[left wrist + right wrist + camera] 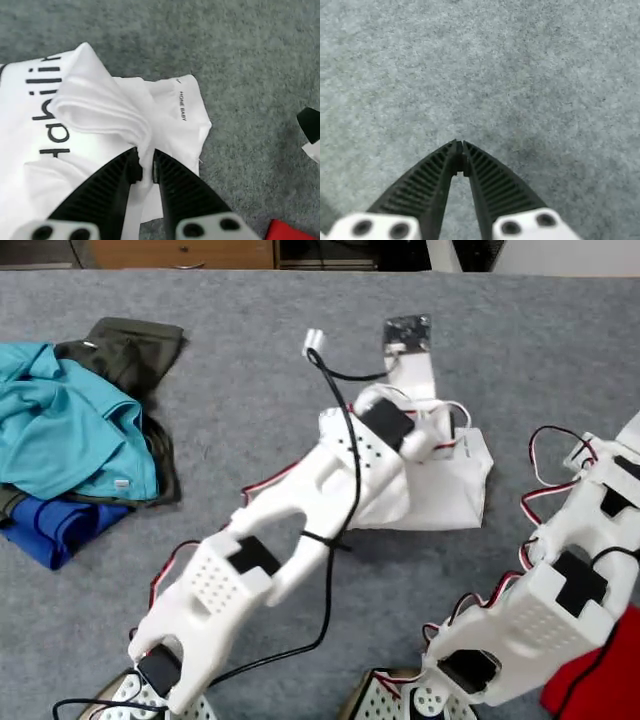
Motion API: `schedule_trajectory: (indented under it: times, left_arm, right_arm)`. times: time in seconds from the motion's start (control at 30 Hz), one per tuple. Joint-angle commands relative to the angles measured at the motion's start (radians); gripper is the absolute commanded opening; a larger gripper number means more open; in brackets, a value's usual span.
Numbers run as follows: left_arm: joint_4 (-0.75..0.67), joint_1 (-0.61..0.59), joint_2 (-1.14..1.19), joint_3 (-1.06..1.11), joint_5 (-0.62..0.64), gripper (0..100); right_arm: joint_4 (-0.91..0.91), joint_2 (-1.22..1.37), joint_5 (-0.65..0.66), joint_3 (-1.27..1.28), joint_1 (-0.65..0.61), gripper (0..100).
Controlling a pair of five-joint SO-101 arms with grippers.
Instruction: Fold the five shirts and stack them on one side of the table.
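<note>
White cotton bunches inside the left tool [145,167], which is clamped on a raised fold of the white shirt [100,105]. This garment lies partly folded, a little toward 3 o'clock from the middle of the grey felt tabletop [250,390]. The right tool [460,150] hangs over bare felt, pressed together on nothing. At 9 o'clock a teal shirt [70,430], a dark shirt [130,350] and a blue shirt [50,525] lie heaped unfolded, and a red shirt [595,680] sits at 5 o'clock. The step in hand looks like folding the white shirt. The next move probably calls for moving the pinched edge just a little before letting go and closing again.
</note>
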Motion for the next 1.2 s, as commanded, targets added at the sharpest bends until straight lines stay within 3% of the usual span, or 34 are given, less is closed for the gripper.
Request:
schedule_trajectory:
  times: [0.0, 0.37, 0.7, 0.83, 0.97, 1.17]
  left_arm:
    - [-0.018, 0.025, 0.053, -0.16, 0.003, 2]
    - [-0.064, 0.097, 0.352, -0.551, 0.009, 2]
    - [-0.1, 0.097, 0.426, -0.586, 0.009, 6]
    - [-0.052, 0.095, 0.421, -0.595, 0.075, 14]
    - [-0.015, 0.071, 0.41, -0.621, 0.078, 15]
    - [0.221, -0.058, 0.338, -0.793, 0.074, 17]
  right_arm:
    - [-0.02, -0.039, -0.064, -0.054, 0.021, 0.5]
    - [-0.021, -0.039, -0.112, -0.053, 0.012, 0.5]
    - [-0.021, -0.039, -0.106, -0.053, 0.012, 0.5]
    - [-0.021, -0.039, -0.106, -0.053, 0.008, 0.5]
    - [-0.021, -0.039, -0.104, -0.053, 0.007, 0.5]
    - [-0.023, -0.038, -0.104, -0.054, 0.001, 0.5]
